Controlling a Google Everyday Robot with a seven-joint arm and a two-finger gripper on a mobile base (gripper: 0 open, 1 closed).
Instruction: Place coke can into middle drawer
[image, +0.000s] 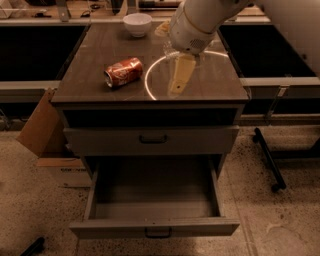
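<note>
Gripper (178, 86) hovers over table (215, 90) centre-right, near front edge; whether wide or narrow, cannot tell | middle drawer (155, 228) pulled open below front edge | coke can (123, 72) on its side, left of gripper, apart, long axis roughly left-right.

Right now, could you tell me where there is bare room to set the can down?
The open middle drawer is bare throughout. On the cabinet top, the strip between white bowl and coke can is free, as is the right front corner. The centre is crowded: the gripper hangs there, right of the can.
</note>
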